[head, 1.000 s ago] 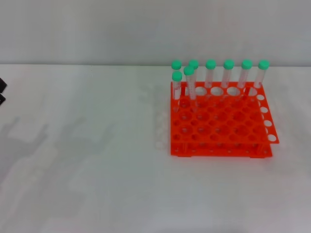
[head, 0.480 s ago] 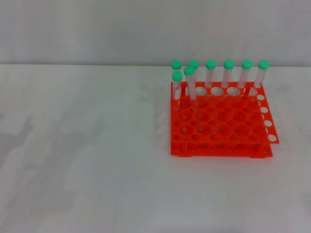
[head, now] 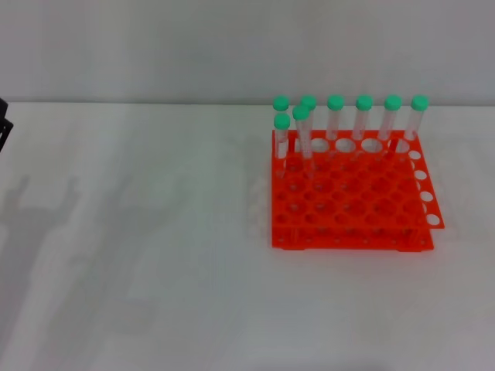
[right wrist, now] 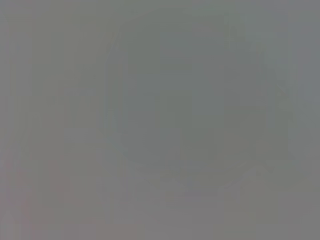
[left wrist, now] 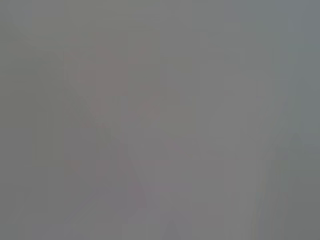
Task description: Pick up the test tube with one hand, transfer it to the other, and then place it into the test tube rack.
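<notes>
The orange-red test tube rack (head: 352,202) stands on the white table, right of centre in the head view. Several green-capped clear test tubes stand upright in it: a row along the back (head: 363,116) and two more at the left end (head: 301,131). They all look alike, and no tube lies loose on the table. A small black part of my left gripper (head: 3,126) shows at the far left edge, well away from the rack. My right gripper is out of view. Both wrist views show only plain grey.
The white table (head: 155,232) runs from the left edge to the rack, with arm shadows (head: 39,224) falling on its left part. A pale wall (head: 232,46) stands behind the table. A red holed strip (head: 427,189) runs along the rack's right side.
The black part at the left edge was lower a second ago, left the view, and now shows again higher up. The shadows on the left of the table have shifted. The rack and tubes have not moved.
</notes>
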